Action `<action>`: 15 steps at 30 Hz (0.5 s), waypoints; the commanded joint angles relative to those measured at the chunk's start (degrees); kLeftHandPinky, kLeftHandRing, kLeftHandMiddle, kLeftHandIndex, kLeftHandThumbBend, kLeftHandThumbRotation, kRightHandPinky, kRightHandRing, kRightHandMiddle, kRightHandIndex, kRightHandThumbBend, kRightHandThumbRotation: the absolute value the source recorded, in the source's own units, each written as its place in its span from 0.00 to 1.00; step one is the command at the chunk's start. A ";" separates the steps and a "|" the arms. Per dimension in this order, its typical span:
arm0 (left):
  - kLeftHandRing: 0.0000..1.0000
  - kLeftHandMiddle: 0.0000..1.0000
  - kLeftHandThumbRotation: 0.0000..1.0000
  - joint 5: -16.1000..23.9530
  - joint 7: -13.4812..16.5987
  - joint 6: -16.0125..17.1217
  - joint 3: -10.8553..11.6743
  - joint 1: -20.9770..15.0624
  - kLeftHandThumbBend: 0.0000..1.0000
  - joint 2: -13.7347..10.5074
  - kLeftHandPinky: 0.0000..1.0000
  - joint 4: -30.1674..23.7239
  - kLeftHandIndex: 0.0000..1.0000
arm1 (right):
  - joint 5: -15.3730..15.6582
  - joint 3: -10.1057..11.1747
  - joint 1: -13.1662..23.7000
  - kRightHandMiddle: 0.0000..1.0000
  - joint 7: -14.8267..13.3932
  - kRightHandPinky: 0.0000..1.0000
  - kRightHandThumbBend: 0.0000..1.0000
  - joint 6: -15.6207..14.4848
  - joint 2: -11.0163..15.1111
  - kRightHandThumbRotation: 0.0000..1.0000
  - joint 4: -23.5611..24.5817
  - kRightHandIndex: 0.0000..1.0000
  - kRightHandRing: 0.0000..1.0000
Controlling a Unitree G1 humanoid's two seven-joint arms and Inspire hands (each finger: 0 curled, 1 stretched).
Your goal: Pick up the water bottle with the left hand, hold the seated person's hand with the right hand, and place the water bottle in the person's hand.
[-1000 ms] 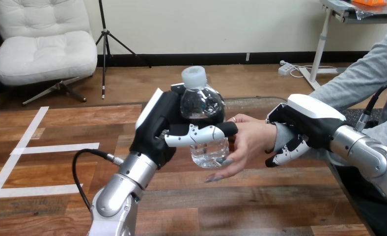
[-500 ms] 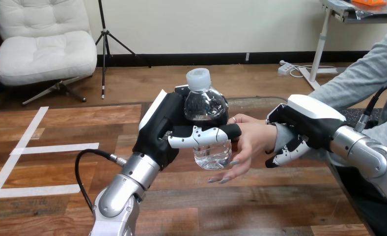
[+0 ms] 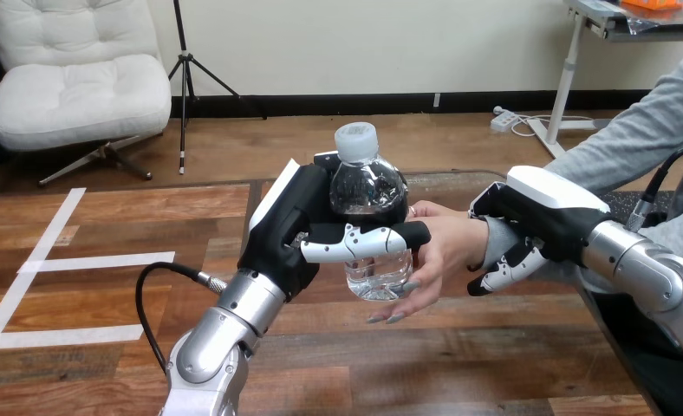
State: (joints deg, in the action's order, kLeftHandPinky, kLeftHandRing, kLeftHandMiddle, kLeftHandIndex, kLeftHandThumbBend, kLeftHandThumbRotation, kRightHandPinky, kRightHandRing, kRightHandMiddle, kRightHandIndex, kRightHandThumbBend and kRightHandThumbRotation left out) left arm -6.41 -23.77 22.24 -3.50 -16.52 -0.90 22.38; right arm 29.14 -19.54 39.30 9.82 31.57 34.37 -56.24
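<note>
A clear water bottle (image 3: 368, 195) with a white cap stands upright above the table's middle, held off the wood. My left hand (image 3: 295, 230) is shut on it, thumb across its front and fingers behind. The person's hand (image 3: 438, 251) comes in from the right, palm toward the bottle, its fingertips touching the bottle's lower side. My right hand (image 3: 537, 221) is curled round the person's wrist, fingers showing under it at the grey sleeve.
The wooden table (image 3: 459, 364) runs across the lower view, with its right edge near my right forearm (image 3: 659, 277). White tape lines (image 3: 52, 260) mark the table's left part. A black cable loops beside my left forearm (image 3: 212, 347).
My left hand has carried the bottle a little to the right, up against the person's palm. The person's fingers have curled in slightly toward the bottle. My right hand has stayed put.
</note>
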 commanded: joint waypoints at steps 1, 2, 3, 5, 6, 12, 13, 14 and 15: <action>0.35 0.39 0.00 -0.82 0.11 0.28 0.18 -4.29 0.71 0.47 0.29 -1.31 0.40 | -2.14 1.99 2.23 0.33 0.14 0.22 0.79 0.71 -0.69 0.00 3.71 0.34 0.26; 0.35 0.39 0.00 -0.88 0.05 0.22 0.18 -4.28 0.72 0.48 0.29 -1.30 0.40 | -2.14 2.00 2.23 0.33 0.21 0.22 0.79 0.64 -0.69 0.00 3.77 0.34 0.26; 0.35 0.39 0.00 -0.92 0.02 0.18 0.18 -4.28 0.72 0.48 0.29 -1.30 0.40 | -2.14 2.02 2.23 0.33 0.27 0.22 0.79 0.59 -0.68 0.00 3.82 0.34 0.26; 0.35 0.39 0.00 -1.05 -0.11 0.27 0.19 -4.17 0.71 0.47 0.29 -1.42 0.40 | -2.15 2.06 2.20 0.33 0.18 0.22 0.79 0.76 -0.67 0.00 3.89 0.34 0.27; 0.35 0.39 0.00 -1.08 -0.14 0.30 0.19 -4.15 0.71 0.47 0.29 -1.45 0.40 | -2.15 2.07 2.18 0.33 0.15 0.22 0.79 0.81 -0.66 0.00 3.91 0.34 0.27; 0.35 0.39 0.00 -1.03 -0.18 0.34 0.18 -3.99 0.71 0.44 0.29 -1.47 0.41 | -2.31 2.15 2.18 0.33 0.51 0.22 0.79 0.95 -0.59 0.00 4.03 0.34 0.27; 0.35 0.39 0.00 -1.02 -0.18 0.36 0.18 -3.94 0.71 0.43 0.29 -1.50 0.41 | -2.35 2.19 2.14 0.33 0.46 0.22 0.79 1.14 -0.59 0.00 4.00 0.34 0.26; 0.35 0.39 0.00 -1.01 -0.17 0.38 0.18 -3.92 0.71 0.44 0.29 -1.51 0.41 | -2.37 2.22 2.11 0.33 0.44 0.22 0.79 1.20 -0.58 0.00 3.98 0.34 0.26; 0.35 0.39 0.00 -1.00 -0.17 0.39 0.18 -3.90 0.70 0.45 0.29 -1.52 0.41 | -2.38 2.23 2.09 0.33 0.43 0.22 0.79 1.24 -0.58 0.00 3.97 0.34 0.26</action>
State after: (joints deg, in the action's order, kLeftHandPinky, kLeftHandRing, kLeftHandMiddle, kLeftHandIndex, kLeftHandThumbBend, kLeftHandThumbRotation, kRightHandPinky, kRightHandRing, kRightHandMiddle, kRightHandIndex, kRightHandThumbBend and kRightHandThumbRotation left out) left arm -6.41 -23.94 22.19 -3.50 -16.52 -0.93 22.38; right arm 29.13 -19.53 39.30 10.62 31.23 34.37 -55.57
